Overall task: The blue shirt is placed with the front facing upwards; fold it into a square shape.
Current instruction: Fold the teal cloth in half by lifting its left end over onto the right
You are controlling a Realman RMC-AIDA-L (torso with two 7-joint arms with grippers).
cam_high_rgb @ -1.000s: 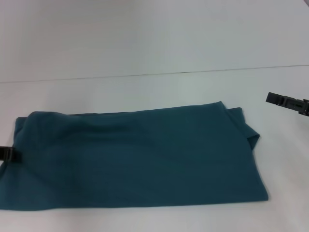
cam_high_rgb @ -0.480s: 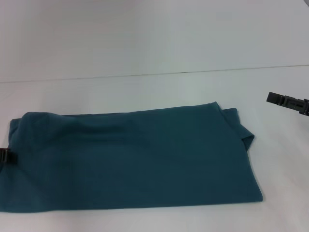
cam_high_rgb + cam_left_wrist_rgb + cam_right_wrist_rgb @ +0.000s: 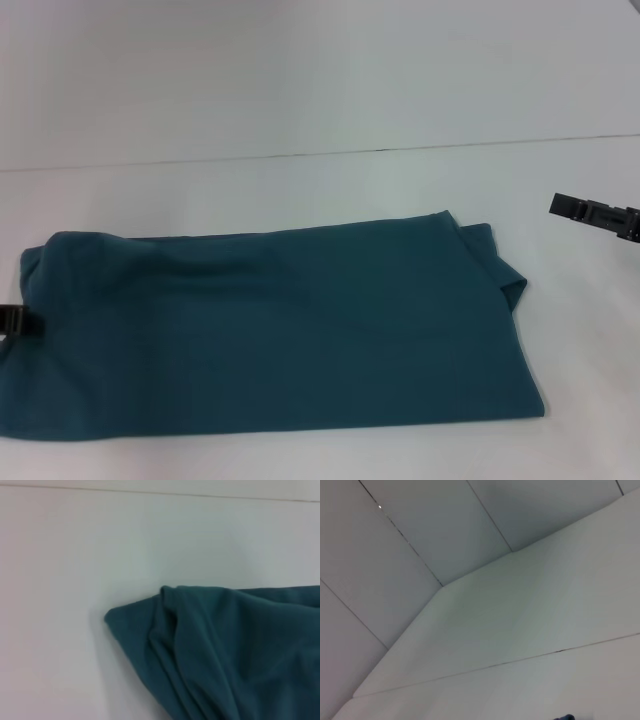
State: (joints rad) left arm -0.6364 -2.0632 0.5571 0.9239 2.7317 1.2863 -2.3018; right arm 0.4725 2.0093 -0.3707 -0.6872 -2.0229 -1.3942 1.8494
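The white table fills the head view, crossed by a thin dark seam line running left to right through the upper middle of the frame.

The blue shirt is laid flat across the lower half of the head view as a long folded band, reaching from the left edge to right of centre. No print or collar is seen on the exposed face. At its upper right corner a lower layer protrudes as a small tucked fold. In the left wrist view one bunched, creased corner of the shirt is seen on the bare table.

The right gripper is seen as a dark part at the right edge of the head view, mid-height, well apart from the shirt; whether it is open or closed cannot be told.

The left gripper appears as a small dark piece at the left edge, lower middle, at the shirt's left end. It is holding the shirt.
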